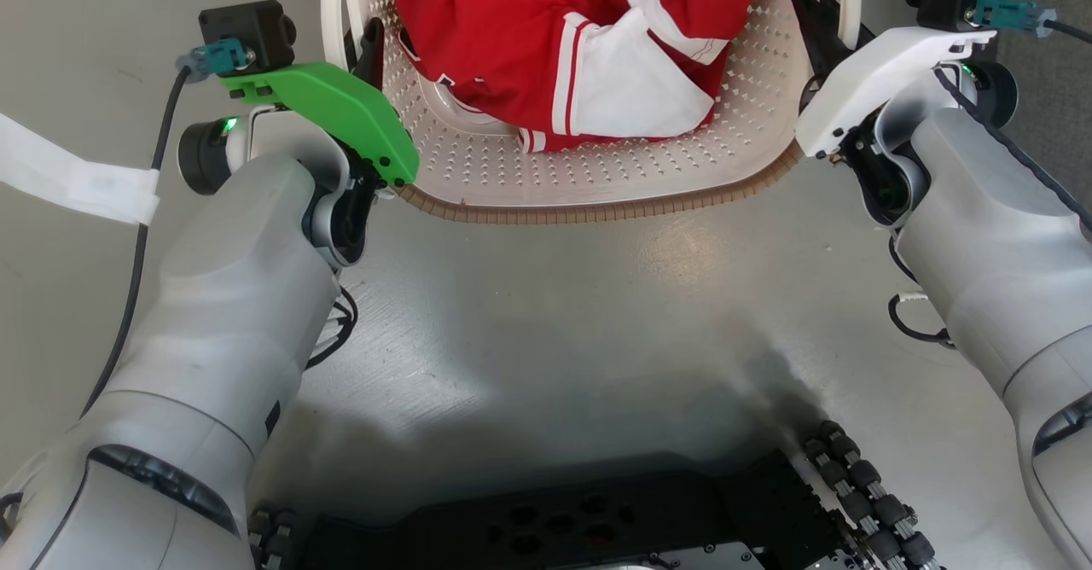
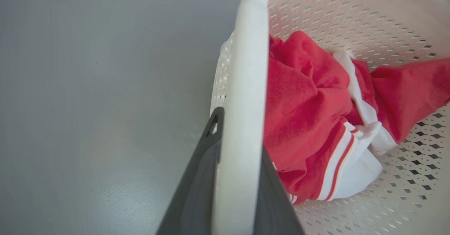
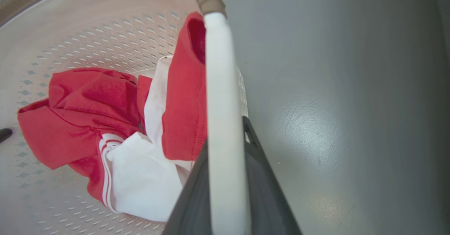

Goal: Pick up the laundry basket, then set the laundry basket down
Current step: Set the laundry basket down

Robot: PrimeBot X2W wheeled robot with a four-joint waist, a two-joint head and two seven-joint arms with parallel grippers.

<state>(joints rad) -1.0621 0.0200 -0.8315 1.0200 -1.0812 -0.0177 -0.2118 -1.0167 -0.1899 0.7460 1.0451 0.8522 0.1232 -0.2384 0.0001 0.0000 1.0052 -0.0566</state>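
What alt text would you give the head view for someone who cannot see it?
A cream perforated laundry basket with a brown rim is held at both side handles, the left gripper and the right gripper closed on one each. Red-and-white clothing lies inside; grey floor spreads beneath.

Dark fingers (image 1: 371, 49), grey forearms (image 1: 222, 314), green left cover (image 1: 341, 113), white right cover (image 1: 870, 75).

Head cam: steep down-look over both forearms onto floor (image 1: 554, 314). Left wrist cam sits tight behind left gripper (image 2: 240, 133), sighting along the handle (image 2: 246, 69); right wrist cam likewise behind right gripper (image 3: 225, 133). All three share laundry basket (image 1: 597, 177) interior, with the red-white garment (image 1: 546, 41) inboard of each claw.
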